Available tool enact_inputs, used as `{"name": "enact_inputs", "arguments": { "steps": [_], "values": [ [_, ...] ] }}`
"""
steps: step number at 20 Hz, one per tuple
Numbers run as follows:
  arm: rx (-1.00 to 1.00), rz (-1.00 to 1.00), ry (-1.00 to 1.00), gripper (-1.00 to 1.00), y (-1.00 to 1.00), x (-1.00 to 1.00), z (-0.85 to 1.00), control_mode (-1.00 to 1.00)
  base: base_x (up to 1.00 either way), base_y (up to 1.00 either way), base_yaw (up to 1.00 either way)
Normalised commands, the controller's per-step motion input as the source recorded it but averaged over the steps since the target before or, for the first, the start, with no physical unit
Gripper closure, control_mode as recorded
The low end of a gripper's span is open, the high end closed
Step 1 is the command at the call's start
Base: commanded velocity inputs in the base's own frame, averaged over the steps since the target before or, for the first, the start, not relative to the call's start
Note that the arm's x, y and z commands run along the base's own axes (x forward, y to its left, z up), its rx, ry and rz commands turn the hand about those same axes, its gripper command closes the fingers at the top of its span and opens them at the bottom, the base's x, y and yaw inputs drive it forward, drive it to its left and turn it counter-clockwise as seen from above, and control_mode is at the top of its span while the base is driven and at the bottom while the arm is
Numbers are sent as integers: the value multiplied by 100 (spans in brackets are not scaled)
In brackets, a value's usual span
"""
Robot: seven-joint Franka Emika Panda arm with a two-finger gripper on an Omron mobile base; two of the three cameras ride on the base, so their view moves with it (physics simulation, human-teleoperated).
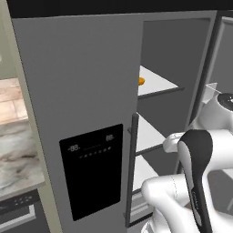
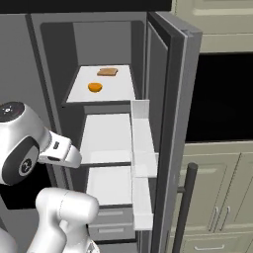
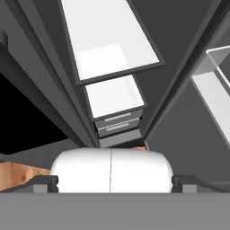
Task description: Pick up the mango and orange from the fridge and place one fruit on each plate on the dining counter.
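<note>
The fridge (image 1: 82,77) stands with its left door closed and its right door (image 2: 170,99) swung open. The orange (image 2: 95,87) lies on the top white shelf, and its edge peeks past the closed door (image 1: 141,81). The mango, the plates and the dining counter are out of view. My gripper (image 3: 114,185) is open, its dark fingertips (image 3: 45,183) wide apart with nothing between them. It points down past the lower white shelves (image 3: 112,36) and drawers (image 3: 119,123) of the fridge (image 3: 40,81), well below the orange.
A brown slice (image 2: 107,72) lies behind the orange on the same shelf. White door bins (image 2: 141,148) jut out from the open door. A long vertical handle (image 1: 133,168) runs down the closed door. A veined marble worktop (image 1: 18,150) lies left of the fridge, cream cabinets (image 2: 222,168) right.
</note>
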Motion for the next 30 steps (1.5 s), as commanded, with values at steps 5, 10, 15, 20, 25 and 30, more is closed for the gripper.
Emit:
{"name": "enact_inputs", "arguments": {
  "steps": [5, 10, 15, 20, 25, 30],
  "values": [
    [0, 0, 0, -100, 0, 0, 0, 100, 55, -40, -2],
    [0, 0, 0, -100, 0, 0, 0, 100, 39, -41, 0],
    [0, 0, 0, -100, 0, 0, 0, 100, 55, -28, 1],
    [10, 6, -4, -100, -1, 47, 13, -100, 14, -2, 1],
    [1, 2, -14, -100, 8, 43, 80, -100, 0, 0, 0],
    [0, 0, -8, -100, 23, 50, 67, -100, 0, 0, 0]
  ]
}}
